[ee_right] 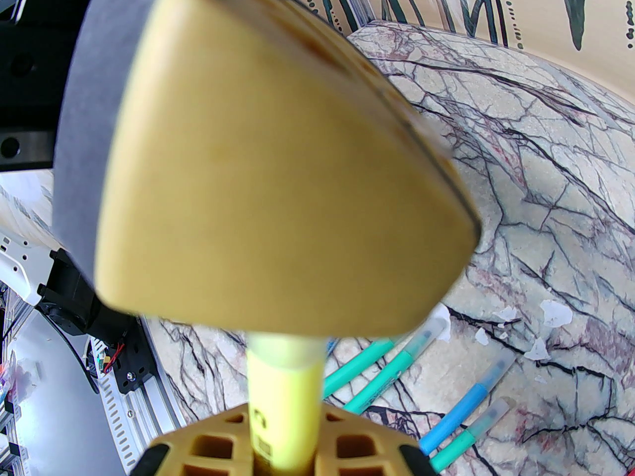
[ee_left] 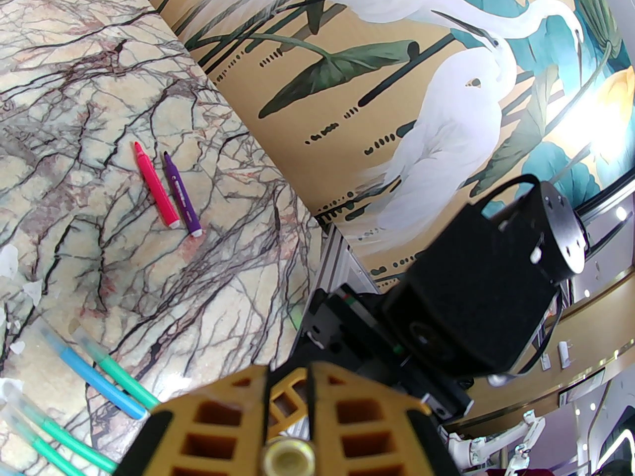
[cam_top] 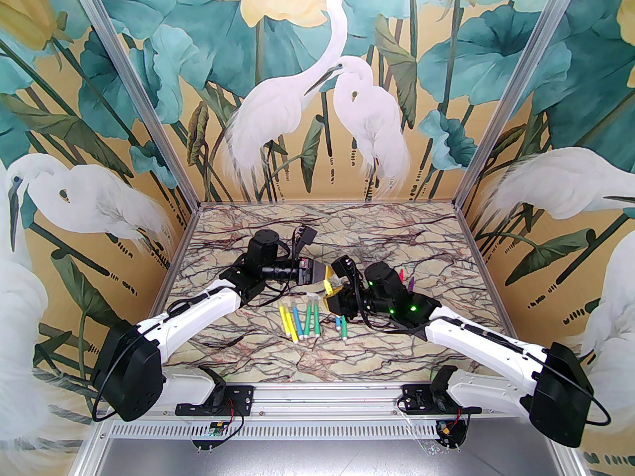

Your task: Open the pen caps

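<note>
A yellow pen [cam_top: 327, 285] hangs above the middle of the table, held between both grippers. My right gripper [cam_top: 333, 293] [ee_right: 283, 434] is shut on the pen's yellow body [ee_right: 284, 404]. The pen's pale see-through cap [ee_right: 285, 352] runs up into the tan fingers [ee_right: 278, 166] of my left gripper [cam_top: 323, 271] [ee_left: 290, 372], which is shut on it. In the left wrist view the cap's round end [ee_left: 287, 460] shows between those fingers. How far the cap sits on the pen is hidden by the fingers.
Several yellow, blue and green pens [cam_top: 299, 320] lie in a row in front of the grippers, two more [cam_top: 341, 326] under the right wrist. A pink pen [ee_left: 156, 186] and a purple pen [ee_left: 182, 194] lie beyond the right arm. Small pale bits [ee_right: 555, 313] lie nearby.
</note>
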